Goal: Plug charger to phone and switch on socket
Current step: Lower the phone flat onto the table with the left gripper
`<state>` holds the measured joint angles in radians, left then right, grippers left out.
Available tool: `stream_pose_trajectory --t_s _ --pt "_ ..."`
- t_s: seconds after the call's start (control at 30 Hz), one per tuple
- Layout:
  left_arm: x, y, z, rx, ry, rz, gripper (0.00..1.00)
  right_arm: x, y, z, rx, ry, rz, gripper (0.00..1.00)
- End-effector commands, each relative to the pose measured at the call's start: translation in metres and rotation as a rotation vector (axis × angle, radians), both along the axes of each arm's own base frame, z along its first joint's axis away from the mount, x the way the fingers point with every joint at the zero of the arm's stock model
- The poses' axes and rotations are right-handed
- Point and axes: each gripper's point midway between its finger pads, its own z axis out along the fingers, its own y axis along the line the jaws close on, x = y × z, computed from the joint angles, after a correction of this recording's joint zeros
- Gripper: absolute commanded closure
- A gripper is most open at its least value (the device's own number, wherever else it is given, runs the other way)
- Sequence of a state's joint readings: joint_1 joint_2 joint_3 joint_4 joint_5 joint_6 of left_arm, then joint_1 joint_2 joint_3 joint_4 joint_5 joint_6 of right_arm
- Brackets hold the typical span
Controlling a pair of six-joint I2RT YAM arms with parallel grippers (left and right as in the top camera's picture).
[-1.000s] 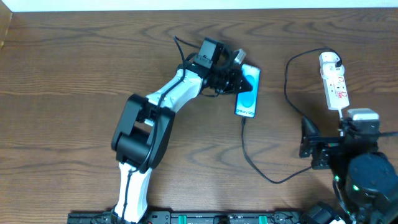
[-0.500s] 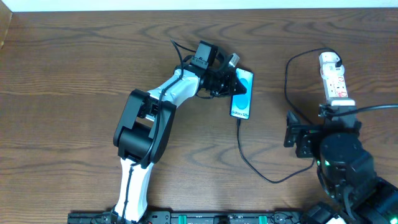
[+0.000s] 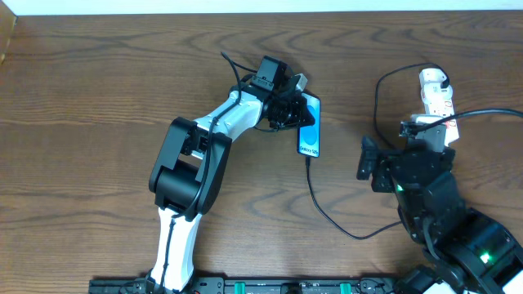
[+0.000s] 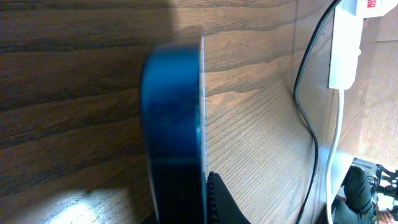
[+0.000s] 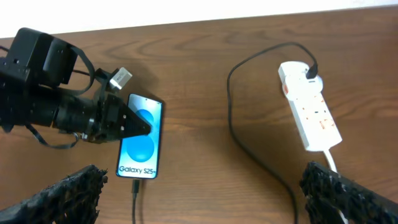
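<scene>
The phone (image 5: 140,144) shows its blue screen with "Galaxy" text, slightly right of centre on the wooden table. My left gripper (image 3: 296,110) is shut on the phone's upper left edge. In the left wrist view the phone (image 4: 174,124) stands edge-on between the jaws. The charger (image 5: 233,124), a thin black cable, has its tip (image 5: 135,185) in the phone's near end and loops right to the far end of the socket (image 5: 310,112). This white socket strip lies at the right. My right gripper (image 5: 205,208) hangs wide open above the table between phone and socket, holding nothing.
In the overhead view my right arm (image 3: 421,175) covers the near half of the socket (image 3: 433,88). The socket's white lead (image 4: 336,155) runs toward the table's near side. The charger cable (image 3: 327,216) curves across the wood between the arms.
The left gripper has pulled the phone leftward, the cable trailing after it. The right arm has swung up and left over the socket's near end, its jaws opening slightly wider.
</scene>
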<state>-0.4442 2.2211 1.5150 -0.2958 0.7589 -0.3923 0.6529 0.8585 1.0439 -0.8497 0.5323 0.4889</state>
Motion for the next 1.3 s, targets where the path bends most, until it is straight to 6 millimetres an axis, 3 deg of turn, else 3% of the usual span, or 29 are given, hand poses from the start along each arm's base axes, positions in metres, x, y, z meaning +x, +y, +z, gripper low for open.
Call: stream_pose_trajectory --t_s 0.0,0.4,1.07,1.27 --pt "0.001 0.0 -0.003 0.018 0.004 0.017 0.92 0.004 -0.002 -0.004 0.064 0.006 -0.068 0.01" --pt "-0.01 -0.023 -0.013 0.088 -0.052 -0.007 0.83 0.013 0.013 -0.013 0.166 0.038 -0.098 0.01" --pt "0.001 0.003 -0.03 0.24 -0.073 0.071 0.83 0.023 0.031 -0.044 0.126 0.148 -0.066 0.01" --pt "0.012 0.017 -0.036 0.315 -0.07 0.183 0.83 0.022 0.039 -0.046 0.152 0.163 -0.035 0.01"
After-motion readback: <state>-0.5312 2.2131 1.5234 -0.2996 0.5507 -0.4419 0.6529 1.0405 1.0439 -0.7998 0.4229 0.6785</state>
